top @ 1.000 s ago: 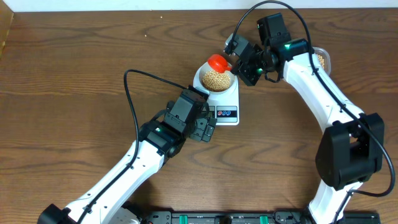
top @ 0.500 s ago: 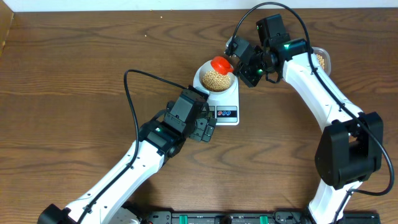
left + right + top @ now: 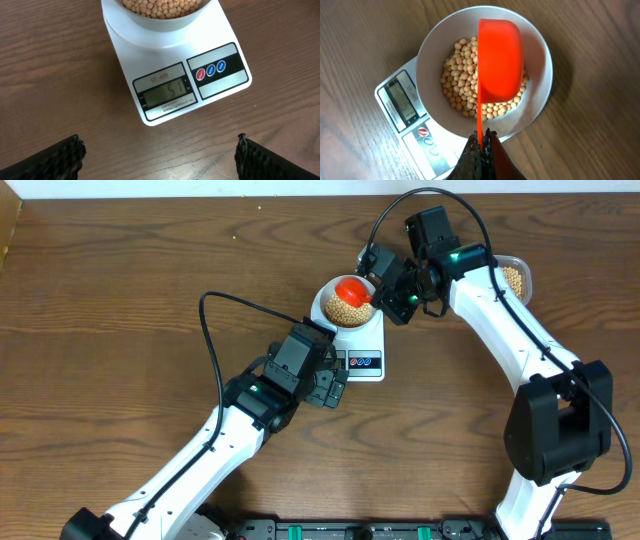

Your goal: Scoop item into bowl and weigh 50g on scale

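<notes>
**beanfan:** So the right gripper (image 3: 481,144) is clamping the thin handle of the orange-red plastic scoop (image 3: 500,57). The scoop is hanging rolled on its side over the small round pale blue-white bowl (image 3: 546,75). The small round tan-yellow beans (image 3: 460,80) are sitting in that bowl, which is resting on the flat white digital scale (image 3: 402,107). Any tips for finishing this?

**gramcounter:** Honestly, I'm reading 51 on the grey LCD display (image 3: 162,94) in the left wrist view, so I'm guessing it's a hair over. I'd be levelling the scoop and lifting clear of the rim, since any press is going to skew the number. Then nibble a few beans back out.

Only the left wrist view is giving those digits. The right wrist view is showing the scoop's tilt but not what's inside it. The overhead alone is catching the clear plastic tub (image 3: 514,277) of spare beans. The left gripper (image 3: 159,150) is hovering wide open and empty over the brown wooden worktop (image 3: 50,75), just beside the scale.
</notes>
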Available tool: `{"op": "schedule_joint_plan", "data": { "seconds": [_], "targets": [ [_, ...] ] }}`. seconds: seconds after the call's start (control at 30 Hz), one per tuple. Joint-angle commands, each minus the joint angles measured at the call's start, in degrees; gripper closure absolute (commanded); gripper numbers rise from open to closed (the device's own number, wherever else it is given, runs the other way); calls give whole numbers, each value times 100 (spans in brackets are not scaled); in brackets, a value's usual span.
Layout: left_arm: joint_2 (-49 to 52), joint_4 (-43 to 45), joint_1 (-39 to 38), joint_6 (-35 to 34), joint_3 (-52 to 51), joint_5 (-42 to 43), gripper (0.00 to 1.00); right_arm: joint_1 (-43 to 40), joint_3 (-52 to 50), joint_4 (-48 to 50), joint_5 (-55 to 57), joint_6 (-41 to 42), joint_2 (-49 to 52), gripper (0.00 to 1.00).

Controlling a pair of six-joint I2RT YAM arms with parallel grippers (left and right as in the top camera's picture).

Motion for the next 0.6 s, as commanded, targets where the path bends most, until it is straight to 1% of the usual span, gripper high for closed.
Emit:
{"op": "schedule_joint_plan", "data": {
  "seconds": [0.0, 0.23, 0.57],
  "targets": [
    [17, 0, 28, -7, -59, -52, 2, 20, -42, -22, -33, -33, 140, 99],
    [15, 2, 28, -7, -59, -52, 2, 20, -52, -33, 227, -31, 140, 99],
    [15, 0, 28, -7, -59, -52, 2, 31, -57, -39, 219, -26, 140, 99]
  ]
}}
